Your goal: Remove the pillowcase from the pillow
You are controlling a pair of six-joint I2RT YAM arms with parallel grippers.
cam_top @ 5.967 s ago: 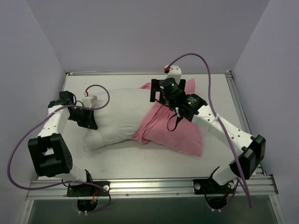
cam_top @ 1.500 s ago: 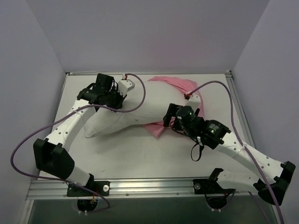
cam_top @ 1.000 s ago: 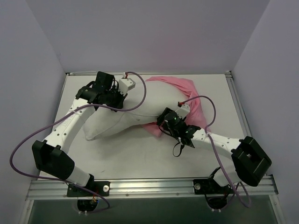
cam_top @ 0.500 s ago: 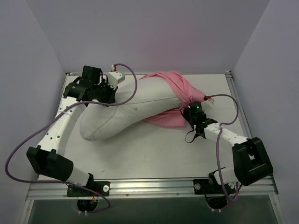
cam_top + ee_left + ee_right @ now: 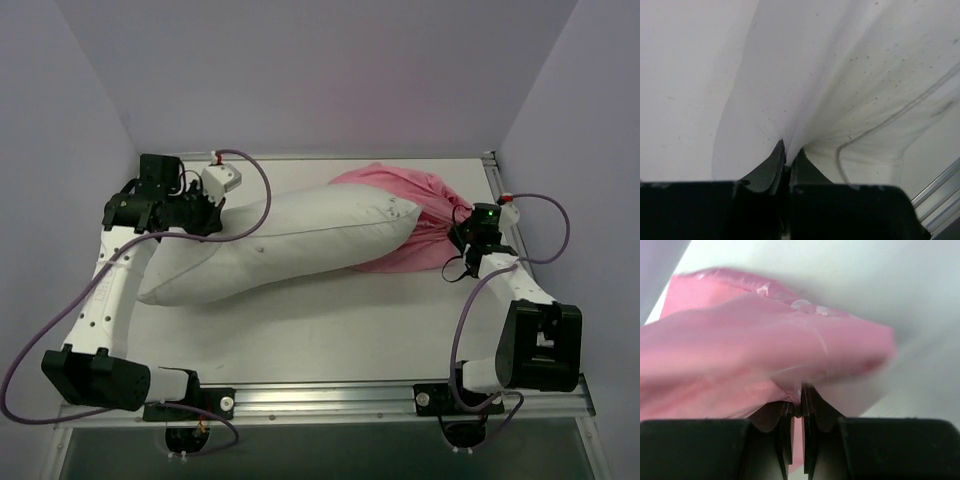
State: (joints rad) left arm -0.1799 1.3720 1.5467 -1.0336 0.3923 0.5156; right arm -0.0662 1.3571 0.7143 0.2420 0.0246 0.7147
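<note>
Counts: one pillow (image 5: 290, 245), one pillowcase (image 5: 415, 240), two arms, two grippers, two purple cables, one table (image 5: 330, 325).

- Pillow: long, plump and white. It lies on a slant across the table, its left end nearer the arm bases and its right end farther from them. Most of it is bare.
- Pillowcase: pink, bunched beneath and beyond the pillow's right end. It gathers to a point just beyond that end.
- Left gripper (image 5: 212, 220): at the pillow's far left corner. In the left wrist view the left gripper (image 5: 788, 159) has its fingers pressed together on a fold of the white pillow (image 5: 840, 75) fabric. A piped seam runs just to the right of the pinch.
- Right gripper (image 5: 462, 233): just beyond the pillow's right end, at the gathered tip of the pink cloth. In the right wrist view the right gripper (image 5: 799, 402) has its fingers closed, pinching the pillowcase (image 5: 765, 355). The cloth there is somewhat blurred.
- Cables: the left cable (image 5: 255, 185) loops over the pillow's left part. The right cable (image 5: 548, 225) arcs well to the right of the pillow.

Edges and room: the pillow's left end lies near the table's left edge. A broad bare strip of table runs along the pillow's near side up to the metal rail (image 5: 330, 398). A narrower strip runs behind the pillow to the back wall. The pink tip sits close to the table's right edge.

A green light (image 5: 487, 211) glows on the right wrist, just past the pillow's right end.
</note>
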